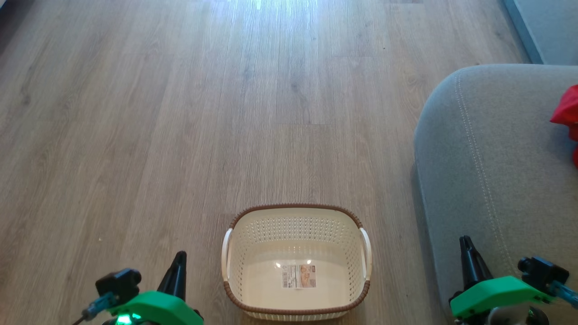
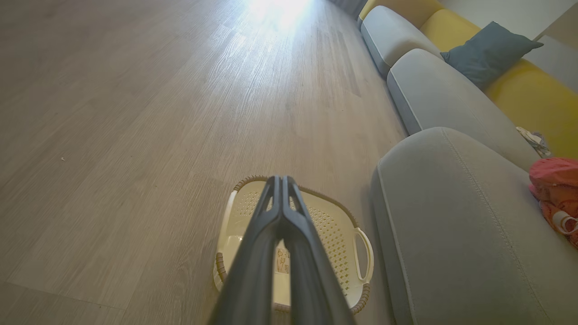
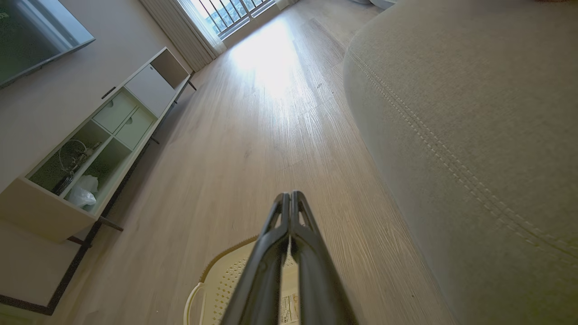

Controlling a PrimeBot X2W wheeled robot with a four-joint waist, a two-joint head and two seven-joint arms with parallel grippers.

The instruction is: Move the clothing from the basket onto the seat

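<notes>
Closest in, just left of the basket (image 1: 295, 206): left end effector (image 1: 180, 258), both dark fingers pressed flat together, gripping nothing, raised over bare wooden floor (image 1: 180, 113). Same left end effector (image 2: 281, 179) in the left wrist view, closed tips lined up with the basket's far rim.

Next, the cream basket itself, upright on the floor, with a brown braided rim, a white handle on each side and perforated walls, holding only a paper label (image 1: 298, 276) flat on its bottom.

Just right of the basket: right end effector (image 1: 465, 243), likewise fully closed with nothing between its fingers, showing against the left flank of the seat (image 1: 487, 158).

Further right of the basket, parted from it by a strip of floor: the grey seat, with a rounded corner and a pale double-stitched seam.

Farthest right of the basket, lying on the seat: red clothing (image 1: 568, 113), cut by the picture's edge, bunched and with a little white showing in the left wrist view (image 2: 554, 180).
</notes>
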